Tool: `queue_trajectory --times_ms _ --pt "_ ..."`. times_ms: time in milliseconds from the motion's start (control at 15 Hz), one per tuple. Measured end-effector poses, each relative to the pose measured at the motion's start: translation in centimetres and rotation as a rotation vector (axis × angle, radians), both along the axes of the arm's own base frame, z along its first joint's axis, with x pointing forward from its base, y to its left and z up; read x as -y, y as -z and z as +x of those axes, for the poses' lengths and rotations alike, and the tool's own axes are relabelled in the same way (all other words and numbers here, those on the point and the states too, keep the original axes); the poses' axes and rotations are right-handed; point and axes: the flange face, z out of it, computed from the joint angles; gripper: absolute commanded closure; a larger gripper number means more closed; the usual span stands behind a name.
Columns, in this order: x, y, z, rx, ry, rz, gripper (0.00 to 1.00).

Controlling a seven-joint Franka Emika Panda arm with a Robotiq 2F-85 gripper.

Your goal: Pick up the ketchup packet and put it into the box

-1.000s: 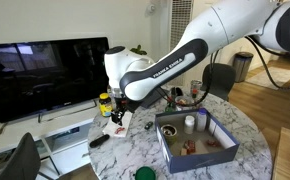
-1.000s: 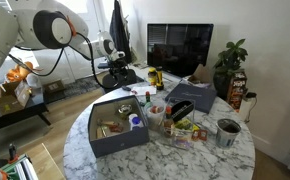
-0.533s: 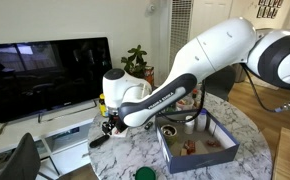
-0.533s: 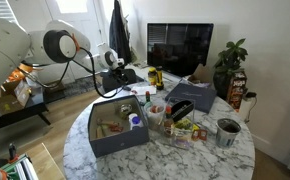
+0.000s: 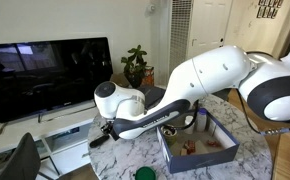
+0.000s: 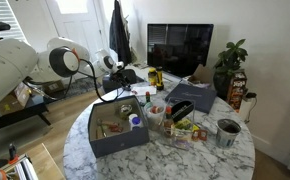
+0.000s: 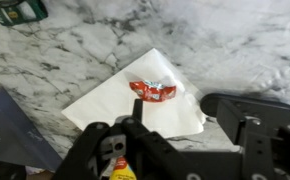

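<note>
The ketchup packet (image 7: 152,91), a small red sachet, lies on a white paper napkin (image 7: 105,105) on the marble table. In the wrist view my gripper (image 7: 181,106) is open and empty, hovering just above the napkin, with the packet slightly ahead of the fingertips. In an exterior view the gripper (image 5: 107,129) hangs low over the table's edge, to the left of the box. The box (image 5: 185,160) has dark blue walls and holds a few items. It also shows in the other exterior view (image 6: 115,146), and its corner shows in the wrist view (image 7: 5,130).
A green object (image 7: 15,10) lies beyond the napkin. A yellow-lidded jar (image 7: 120,170) sits under the gripper body. A dark blue box lid (image 6: 190,95), a tray of small items (image 6: 180,128) and a cup (image 6: 227,130) crowd the table. A TV (image 5: 45,65) stands behind.
The arm has swung down and the gripper has dropped from above the jar to just over the table beside the box. The gripper stays open.
</note>
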Motion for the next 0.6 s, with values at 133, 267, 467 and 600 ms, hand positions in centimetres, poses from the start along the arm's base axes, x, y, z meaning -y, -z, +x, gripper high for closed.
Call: queue_trajectory --times_ms 133,267,467,600 --pt "1.3 0.7 0.5 -0.037 0.037 -0.054 0.06" --pt "2.3 0.9 0.9 -0.068 0.055 -0.088 0.00" --pt "2.8 0.0 1.2 -0.123 0.071 -0.086 0.00" --pt "2.9 -0.1 1.2 -0.121 0.071 -0.087 0.00"
